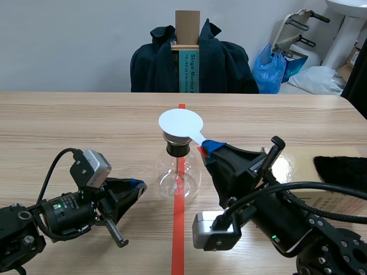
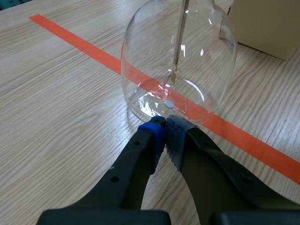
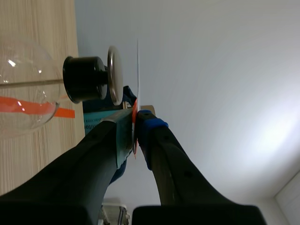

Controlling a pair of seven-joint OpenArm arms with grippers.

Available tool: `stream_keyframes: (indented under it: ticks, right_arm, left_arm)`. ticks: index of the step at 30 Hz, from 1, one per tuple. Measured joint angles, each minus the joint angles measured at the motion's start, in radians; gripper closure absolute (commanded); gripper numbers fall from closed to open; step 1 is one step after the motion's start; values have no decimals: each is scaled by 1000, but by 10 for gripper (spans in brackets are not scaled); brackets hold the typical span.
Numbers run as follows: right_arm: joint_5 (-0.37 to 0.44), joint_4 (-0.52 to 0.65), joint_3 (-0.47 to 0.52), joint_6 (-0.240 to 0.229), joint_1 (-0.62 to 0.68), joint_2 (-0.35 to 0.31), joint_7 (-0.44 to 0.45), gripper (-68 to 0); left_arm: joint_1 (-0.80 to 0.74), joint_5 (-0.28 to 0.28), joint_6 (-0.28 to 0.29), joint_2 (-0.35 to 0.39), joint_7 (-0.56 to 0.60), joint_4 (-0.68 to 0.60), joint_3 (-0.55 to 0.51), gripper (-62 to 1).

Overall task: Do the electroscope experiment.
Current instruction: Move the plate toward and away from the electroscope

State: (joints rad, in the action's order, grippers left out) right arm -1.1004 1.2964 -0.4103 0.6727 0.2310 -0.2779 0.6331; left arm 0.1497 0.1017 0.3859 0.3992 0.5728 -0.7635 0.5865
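Flask (image 1: 178, 177) stands mid-table on the orange tape line (image 1: 178, 235), with its black stopper (image 1: 177, 149) on top. My right pincer (image 1: 207, 148), in from four o'clock, is clamped on the handle of the white disc (image 1: 181, 122). The disc hangs flat just above the stopper's metal plate (image 3: 114, 75), a thin gap between them. My left pincer (image 2: 165, 123) is closed on nothing, tips just beside the glass base at eight o'clock; whether they touch, I cannot tell. Wooden table (image 1: 86, 120) stretches wide toward nine and twelve o'clock. Black cloth (image 1: 343, 172) and cardboard box (image 2: 265, 23) crowd three o'clock, near my right arm.
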Motion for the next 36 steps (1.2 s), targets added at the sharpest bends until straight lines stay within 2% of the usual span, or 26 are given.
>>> stream_keyframes:
  ticks: [8,17,21,31,36]
  right_arm:
    - [-3,0,0,0,0,0,-4,-8]
    - [1,0,0,0,0,0,-210,-8]
    - [1,0,0,0,0,0,-270,-8]
    - [2,0,0,0,0,0,-321,-8]
    - [2,0,0,0,0,-2,-313,-8]
  left_arm:
    - [0,0,0,0,0,0,0,-32]
    - [0,0,0,0,0,0,0,-32]
    - [0,0,0,0,0,0,0,-32]
    - [0,0,0,0,0,0,0,-32]
    - [0,0,0,0,0,0,0,-32]
